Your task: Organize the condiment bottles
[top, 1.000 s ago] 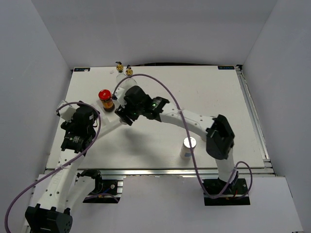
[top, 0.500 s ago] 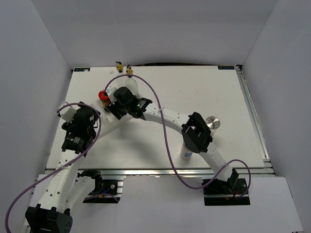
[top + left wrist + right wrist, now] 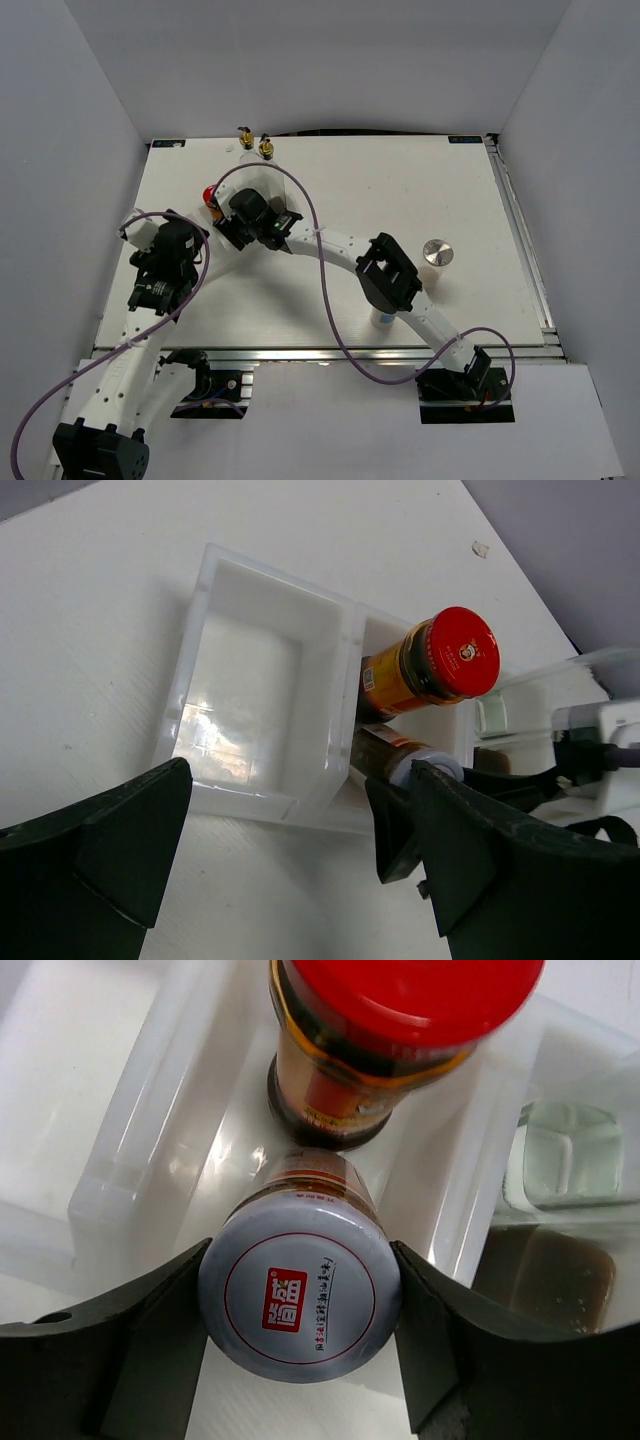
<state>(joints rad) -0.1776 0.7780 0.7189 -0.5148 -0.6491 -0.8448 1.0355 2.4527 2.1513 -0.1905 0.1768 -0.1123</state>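
My right gripper (image 3: 300,1305) is shut on the white printed lid of the small jar (image 3: 300,1300), its fingers (image 3: 150,1350) pressed to both sides. The jar sits low in a compartment of the white tray (image 3: 120,1160), right in front of the red-lidded jar (image 3: 390,1020). In the top view the right gripper (image 3: 230,213) covers this spot, and only an edge of the red lid (image 3: 209,192) shows. My left gripper (image 3: 290,880) hangs open and empty just short of the tray (image 3: 250,690). From there I see the red-lidded jar (image 3: 440,665) and the small jar (image 3: 425,770).
Two gold-topped glass bottles (image 3: 244,133) (image 3: 266,148) stand at the table's far edge. One silver-capped shaker (image 3: 437,252) stands on the right half of the table. Another shaker (image 3: 383,318) is mostly hidden under the right arm. The tray's left compartment holds nothing.
The right arm has swung left and forward with the small jar, bringing it up against the red-lidded jar. Its elbow now uncovers one shaker and hides the other. The left arm has stayed put.
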